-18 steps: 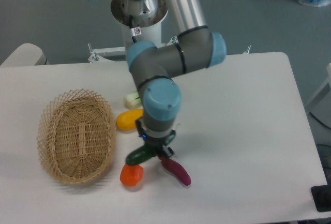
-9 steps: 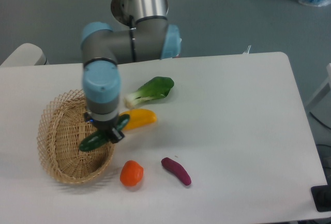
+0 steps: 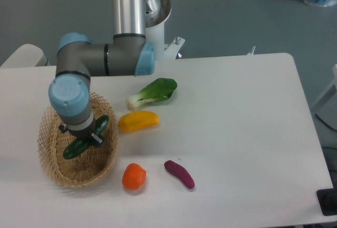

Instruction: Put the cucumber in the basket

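Note:
The dark green cucumber (image 3: 75, 148) is held in my gripper (image 3: 87, 138) over the inside of the pale wicker basket (image 3: 51, 162) at the table's left. The cucumber lies tilted, its lower end to the left and its upper end (image 3: 102, 124) near the basket's right rim. My gripper is shut on the cucumber's middle, and the wrist above hides most of the fingers. I cannot tell whether the cucumber touches the basket floor.
A yellow vegetable (image 3: 138, 121) lies just right of the basket. A bok choy (image 3: 154, 92) lies behind it. An orange piece (image 3: 134, 176) and a purple eggplant-like piece (image 3: 179, 174) lie in front, right of the basket.
My gripper has carried the cucumber leftward from between the orange and purple pieces, across the basket's right rim, to over the basket's inside. The other vegetables have not moved.

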